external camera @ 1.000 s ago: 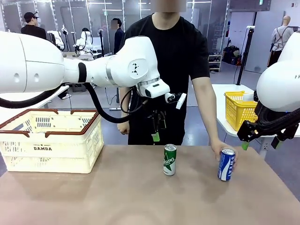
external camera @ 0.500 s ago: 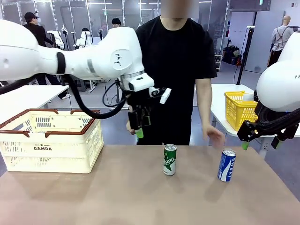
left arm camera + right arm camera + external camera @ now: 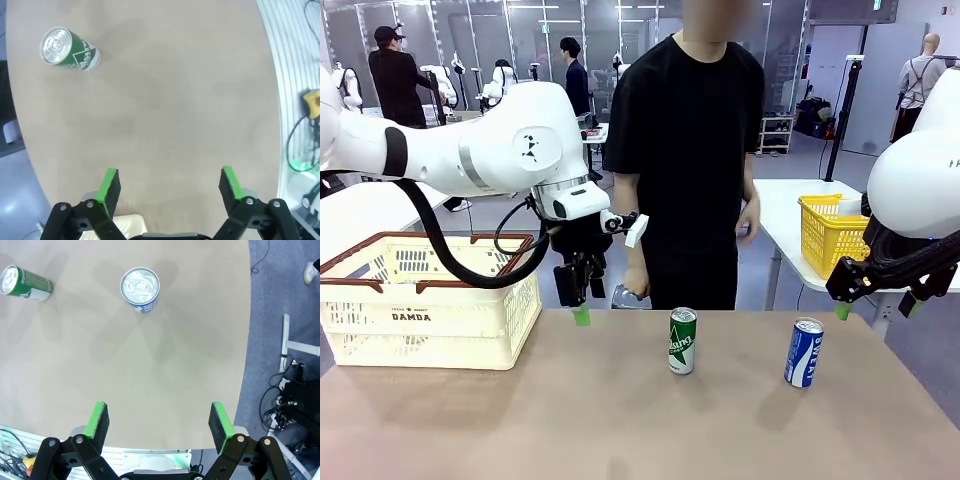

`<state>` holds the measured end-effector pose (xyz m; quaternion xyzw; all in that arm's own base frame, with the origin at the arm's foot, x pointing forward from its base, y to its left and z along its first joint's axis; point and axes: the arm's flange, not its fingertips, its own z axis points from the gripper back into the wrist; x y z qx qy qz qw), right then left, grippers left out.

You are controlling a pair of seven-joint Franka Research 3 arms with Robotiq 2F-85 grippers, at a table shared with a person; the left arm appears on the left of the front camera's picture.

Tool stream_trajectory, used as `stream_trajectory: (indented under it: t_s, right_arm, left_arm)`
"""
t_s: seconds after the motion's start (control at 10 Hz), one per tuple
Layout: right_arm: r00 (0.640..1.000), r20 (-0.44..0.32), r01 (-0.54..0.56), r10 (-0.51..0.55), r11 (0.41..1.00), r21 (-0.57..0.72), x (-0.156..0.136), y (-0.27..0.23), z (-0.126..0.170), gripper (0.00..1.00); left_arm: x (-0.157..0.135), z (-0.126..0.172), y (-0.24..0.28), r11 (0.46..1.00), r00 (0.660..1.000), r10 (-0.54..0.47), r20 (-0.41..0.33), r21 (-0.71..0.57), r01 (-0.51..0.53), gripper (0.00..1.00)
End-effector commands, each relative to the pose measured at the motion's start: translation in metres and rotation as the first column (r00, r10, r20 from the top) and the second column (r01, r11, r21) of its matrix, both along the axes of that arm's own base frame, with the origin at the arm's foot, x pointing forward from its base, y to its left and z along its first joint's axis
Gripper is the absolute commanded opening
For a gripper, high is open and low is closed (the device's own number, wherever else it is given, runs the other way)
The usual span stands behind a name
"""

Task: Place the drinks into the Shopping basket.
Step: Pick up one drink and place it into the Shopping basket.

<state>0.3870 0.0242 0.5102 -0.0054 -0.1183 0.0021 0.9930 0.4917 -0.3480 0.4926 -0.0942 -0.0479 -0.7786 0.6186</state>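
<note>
We see the left gripper (image 3: 579, 305) hanging with its jaws spread wide and empty, between the Shopping basket (image 3: 470, 320), whose side reads "DAMDA", and the green can (image 3: 682, 341), touching neither. That can's white lettering is large enough for us to read in part. It stands upright on the table (image 3: 570, 420) with the blue-and-white can (image 3: 803, 352) to its right, both outside the basket. The right gripper (image 3: 160, 420), jaws likewise spread and empty, hovers near the table's right side.

The left arm (image 3: 470, 150) reaches in from the left with its wrist bent down. The left gripper (image 3: 580, 310) points straight down, jaws spread wide, holding nothing. The right arm (image 3: 920, 180) sits raised at the right edge, and the right gripper (image 3: 877, 308) is also spread wide and empty.
</note>
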Motion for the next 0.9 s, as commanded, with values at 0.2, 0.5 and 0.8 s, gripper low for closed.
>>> stream_trajectory:
  t_s: [0.2, 0.5, 0.8]
  right_arm:
    - [1.000, 0.002, -0.001, 0.001, 1.000, -0.004, 0.000, -0.002, 0.001, 1.00]
    - [1.000, 0.002, -0.001, 0.001, 1.000, -0.004, 0.000, -0.002, 0.001, 1.00]
    - [1.000, 0.002, -0.001, 0.001, 1.000, -0.004, 0.000, -0.002, 0.001, 1.00]
  left_arm:
    - [0.028, 0.002, -0.044, 0.998, 0.999, -0.036, 0.040, -0.043, 0.037, 1.00]
    - [0.056, 0.006, -0.104, 0.998, 0.996, -0.070, 0.054, -0.003, 0.070, 1.00]
    - [0.073, 0.006, -0.153, 0.992, 0.991, -0.118, 0.065, 0.052, 0.115, 1.00]
